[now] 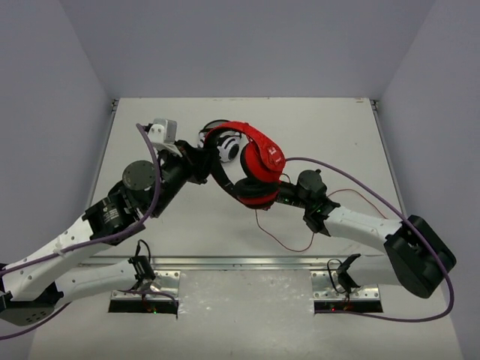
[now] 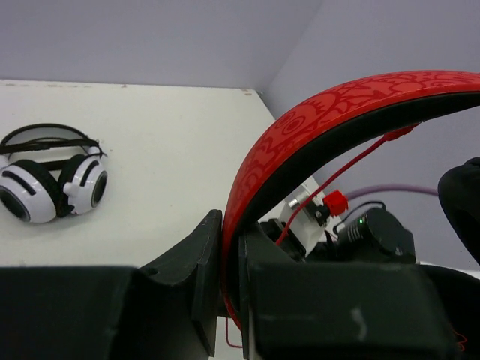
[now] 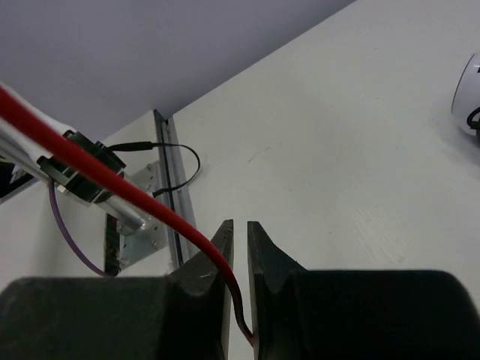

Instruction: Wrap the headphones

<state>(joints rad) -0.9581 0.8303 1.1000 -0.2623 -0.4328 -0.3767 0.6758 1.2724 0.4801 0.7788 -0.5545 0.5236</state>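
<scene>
**A:** Where are the red over-ear headphones (image 1: 262,159) with the black pads?

**B:** Raised off the white table (image 1: 337,135), mid-workspace. The left gripper (image 2: 231,232) is clamped across their patterned red headband (image 2: 337,112), with a finger pressed to each face of the band.

**A:** And the thin red cable (image 3: 112,176)?

**B:** From the cups it runs nearly straight into the right gripper, then sags in a loop toward the near edge. Those fingers stand almost together with a slim slot between them, and the cable runs down through that slot along one finger. Whether it is squeezed or only guided, I cannot tell.

**A:** Which way does the band lie from that claw?

**B:** Just to its left and slightly farther out, with the lower ear cup right beside it. The band arches from one gripper toward the other, so I judge the cable has to cross that arch. The right arm is the one placed to carry it.

**A:** Any hazard?

**B:** The white-and-black headphones (image 2: 52,184) lie on the table just behind the raised pair. The slack loop might snag them.
</scene>
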